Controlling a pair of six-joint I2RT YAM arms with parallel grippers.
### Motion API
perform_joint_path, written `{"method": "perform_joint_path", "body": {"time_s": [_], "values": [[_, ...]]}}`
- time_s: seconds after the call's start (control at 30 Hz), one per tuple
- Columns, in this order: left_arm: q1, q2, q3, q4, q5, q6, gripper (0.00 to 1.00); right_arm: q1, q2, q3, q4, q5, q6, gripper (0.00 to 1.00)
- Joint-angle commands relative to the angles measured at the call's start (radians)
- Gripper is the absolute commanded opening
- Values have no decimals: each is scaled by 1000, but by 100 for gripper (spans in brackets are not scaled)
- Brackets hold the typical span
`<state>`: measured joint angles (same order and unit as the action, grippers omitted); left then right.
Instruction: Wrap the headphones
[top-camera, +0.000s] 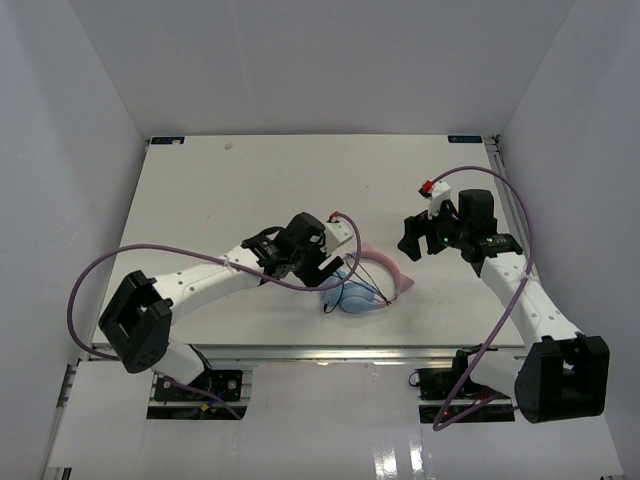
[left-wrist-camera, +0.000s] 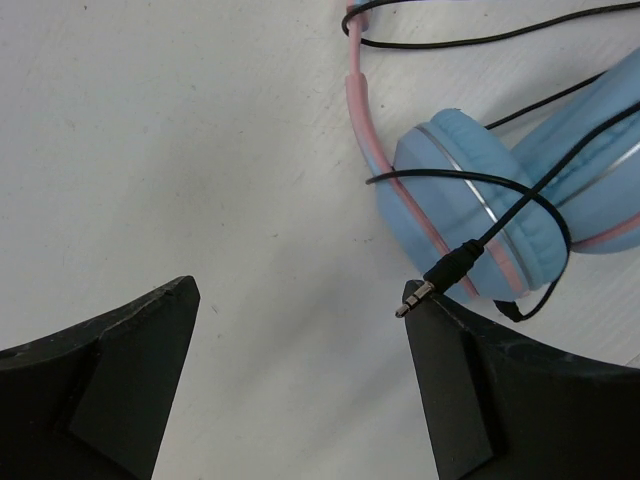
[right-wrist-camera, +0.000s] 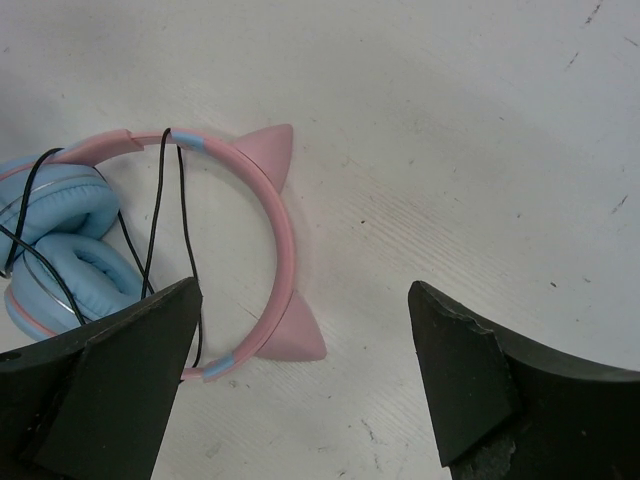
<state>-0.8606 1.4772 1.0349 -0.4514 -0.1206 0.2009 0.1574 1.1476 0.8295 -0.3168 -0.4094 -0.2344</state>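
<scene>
Left gripper (left-wrist-camera: 300, 288) is hanging open over the table (top-camera: 230, 190), holding nothing, with the plug (left-wrist-camera: 432, 288) lying just beside one finger. Right gripper (top-camera: 418, 243) is gaping empty too, near the headband (right-wrist-camera: 275, 215). Headphones (top-camera: 365, 290) are lying between the arms, cups (left-wrist-camera: 460, 200) together, cord (left-wrist-camera: 500, 215) looping loosely across them. They are probably weighing little. The cord is looking limp and slippery, so pinching the stiff plug is seeming safest.

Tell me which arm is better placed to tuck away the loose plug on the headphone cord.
Left, likely. The plug lies just beside one of its open jaws, the cord looped over the ear cups. The right arm hangs open by the headband, away from the plug.
</scene>
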Motion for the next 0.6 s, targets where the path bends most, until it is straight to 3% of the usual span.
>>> {"method": "perform_joint_path", "body": {"time_s": [0.0, 0.3, 0.57], "values": [[27, 55, 45, 4, 113, -26, 95, -1, 1, 24, -23, -25, 24, 90], [145, 218, 182, -84, 192, -49, 98, -1, -24, 0, -23, -27, -6, 90], [256, 225, 222, -136, 314, -81, 98, -2, -43, -10, -16, -21, -10, 90]]}}
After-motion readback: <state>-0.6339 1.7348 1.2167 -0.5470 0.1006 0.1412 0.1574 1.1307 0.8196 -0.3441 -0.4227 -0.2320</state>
